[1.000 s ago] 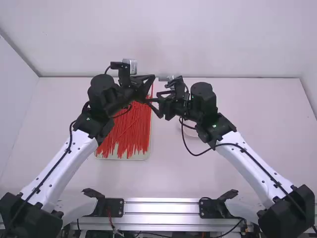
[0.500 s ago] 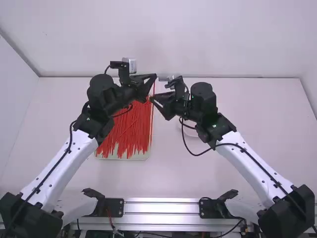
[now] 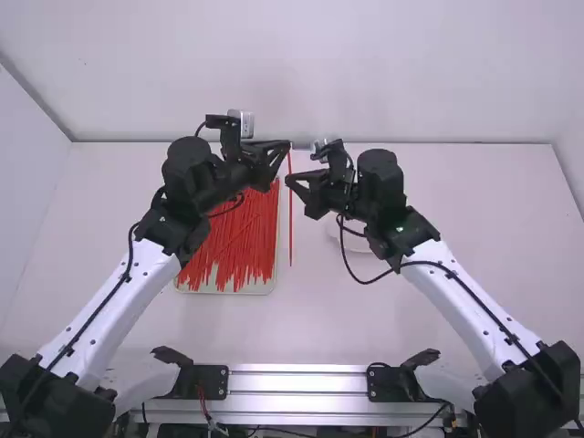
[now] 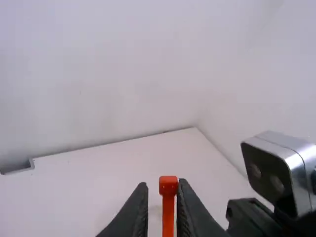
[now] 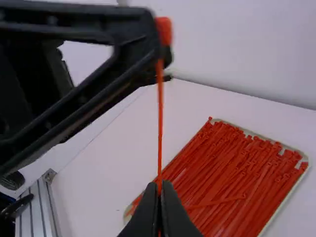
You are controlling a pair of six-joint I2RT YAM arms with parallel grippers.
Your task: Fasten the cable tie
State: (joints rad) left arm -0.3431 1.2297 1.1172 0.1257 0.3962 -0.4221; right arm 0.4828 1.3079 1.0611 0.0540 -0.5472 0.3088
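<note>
A single red cable tie (image 3: 290,228) hangs straight down above the table beside the tray. My left gripper (image 3: 285,148) is opening slightly around its square head; in the left wrist view the head (image 4: 168,186) sits between the two fingers (image 4: 140,207). My right gripper (image 3: 294,182) sits just below the left one and is shut on the strap. In the right wrist view the strap (image 5: 159,123) runs from the right gripper (image 5: 159,186) to the left gripper (image 5: 155,44). The tail hangs free below.
A flat tray (image 3: 228,288) holding several loose red cable ties (image 3: 233,237) lies on the table under the left arm, also seen as the pile (image 5: 232,168). An aluminium rail (image 3: 292,374) runs along the table's front edge.
The right gripper has shifted slightly away from the tray. The tie, earlier partly visible between the two grippers, now hangs straight with its tail pointing down.
</note>
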